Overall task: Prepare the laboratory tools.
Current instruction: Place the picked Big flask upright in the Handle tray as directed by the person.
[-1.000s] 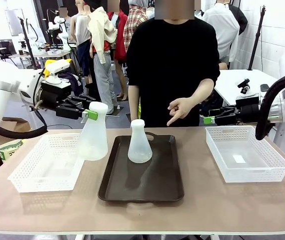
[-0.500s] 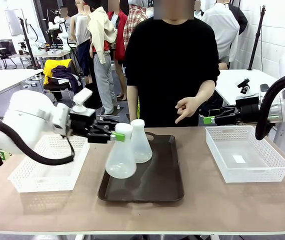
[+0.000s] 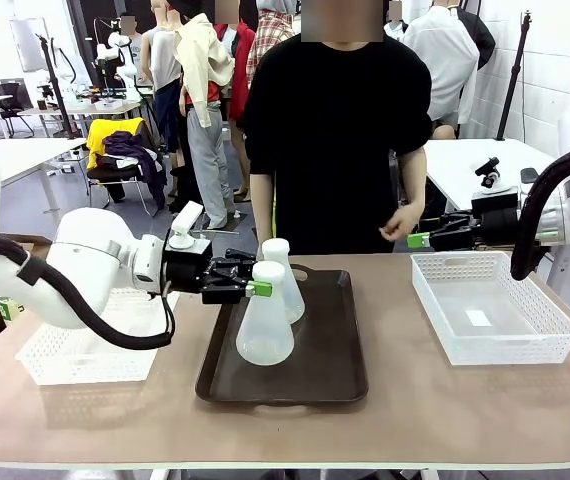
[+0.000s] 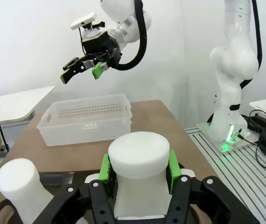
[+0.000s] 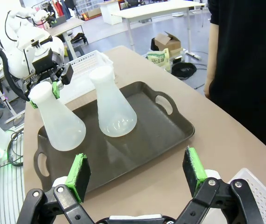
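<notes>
Our left pincer [image 3: 255, 289] pinches one Erlenmeyer flask [image 3: 264, 320] by the neck over the brown tray [image 3: 330, 375], beside the second flask [image 3: 283, 285]. We judge setting down is next, then letting go. Our right pincer [image 5: 137, 175] hangs spread.

White brick wall [image 3: 565, 60], white tables [image 3: 485, 160], perhaps grey floor [image 3: 25, 205].

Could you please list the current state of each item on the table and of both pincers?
Held translucent milky-white plastic flask: upright, over the tray.
Second milky-white flask: upright on the tray.
Dark brown tray: flat.
Left pincer: shut on held flask's neck.
Right pincer: open.
</notes>
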